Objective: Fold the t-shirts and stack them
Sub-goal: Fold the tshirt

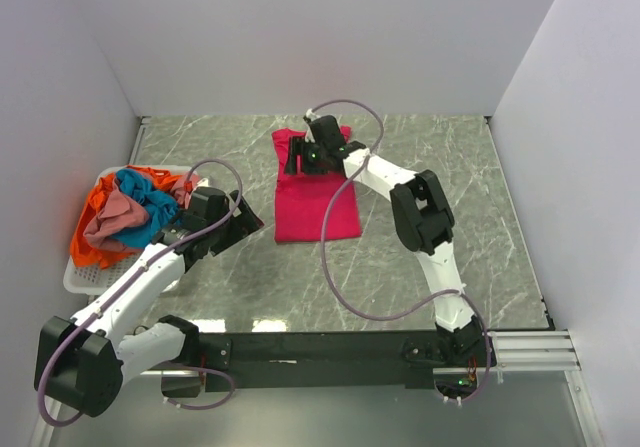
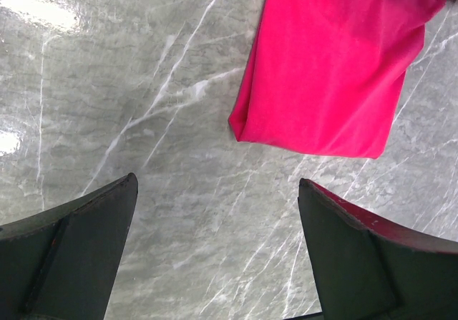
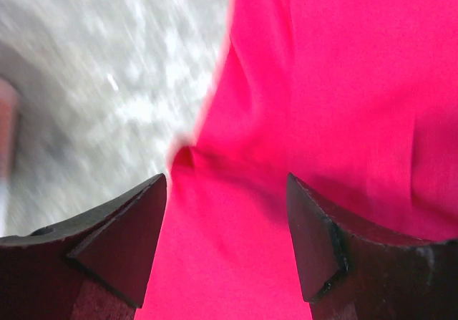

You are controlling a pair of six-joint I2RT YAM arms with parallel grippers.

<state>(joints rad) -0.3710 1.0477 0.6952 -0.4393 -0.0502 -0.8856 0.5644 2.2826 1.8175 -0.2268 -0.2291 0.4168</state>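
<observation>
Now the magenta t-shirt (image 1: 315,202) lies part-folded mid desk (image 1: 480,217), right tool (image 1: 298,155) agape over its far end gripping nothing, left tool (image 1: 245,222) agape nearby (other t-shirts (image 1: 125,217) heaped in basket (image 1: 75,279)); mid-fold, next likely pinch near edge, fold away.

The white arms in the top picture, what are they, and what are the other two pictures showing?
They are two robot arms bolted to a table, each ending in a two-finger gripper. The wide picture looks down from above; the other two come from cameras on the wrists, so the dark wedges are the fingers. A folded pink shirt lies mid-table. The right gripper is open over its far end; the left gripper is open above bare table. More shirts sit heaped in a white basket. Nothing is held.
</observation>
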